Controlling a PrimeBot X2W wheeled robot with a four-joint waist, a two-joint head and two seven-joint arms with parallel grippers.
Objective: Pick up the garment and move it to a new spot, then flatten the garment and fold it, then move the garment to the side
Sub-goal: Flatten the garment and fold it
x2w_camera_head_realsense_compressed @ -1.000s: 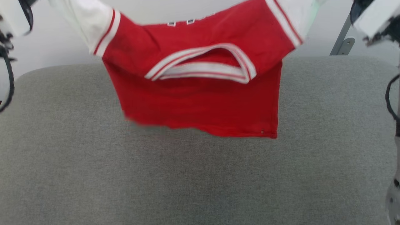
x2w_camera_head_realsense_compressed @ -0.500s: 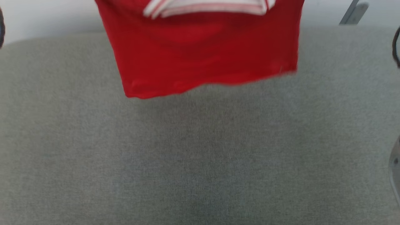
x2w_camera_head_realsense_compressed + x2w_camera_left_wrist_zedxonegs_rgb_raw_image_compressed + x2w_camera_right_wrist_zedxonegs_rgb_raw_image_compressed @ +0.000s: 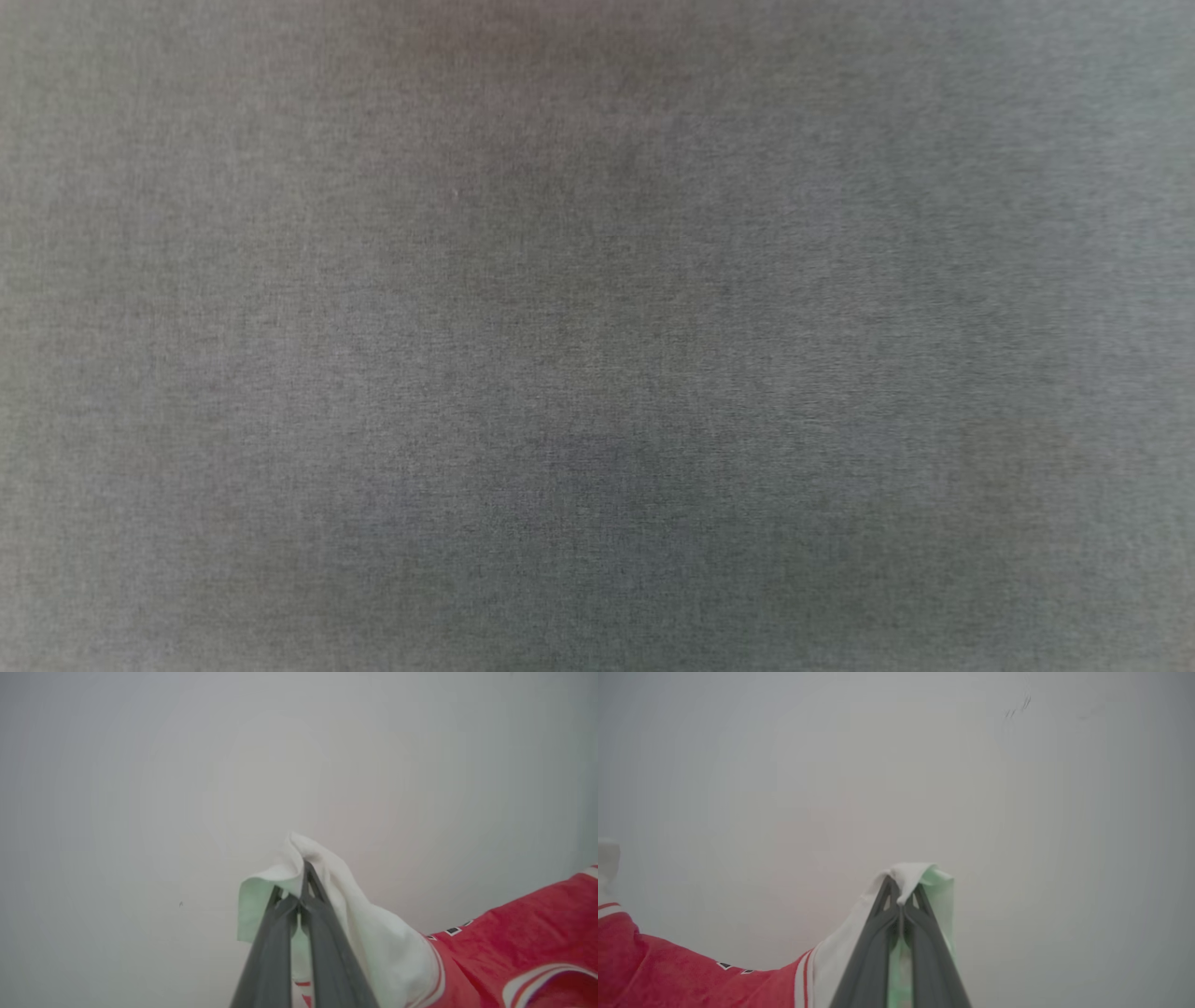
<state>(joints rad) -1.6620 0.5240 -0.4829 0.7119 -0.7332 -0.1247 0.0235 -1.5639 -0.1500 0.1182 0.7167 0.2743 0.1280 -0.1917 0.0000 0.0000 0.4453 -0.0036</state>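
Observation:
The garment is a red jersey with white sleeves and red-and-white striped trim. In the left wrist view my left gripper [image 3: 299, 884] is shut on the end of one white sleeve [image 3: 373, 933], and the red body [image 3: 528, 933] trails off to the lower right. In the right wrist view my right gripper [image 3: 901, 891] is shut on the other white sleeve [image 3: 840, 947], with the red body [image 3: 668, 975] hanging to the lower left. Both grippers hold the garment up in front of a plain pale wall.
The head view looks straight down onto a grey fabric surface [image 3: 597, 336] with a soft shadow across its middle. A pale wall [image 3: 187, 788] stands behind both grippers.
The head camera has tilted down, so the red garment and the pale wall slid up out of its picture. Both grippers stay shut on the sleeves.

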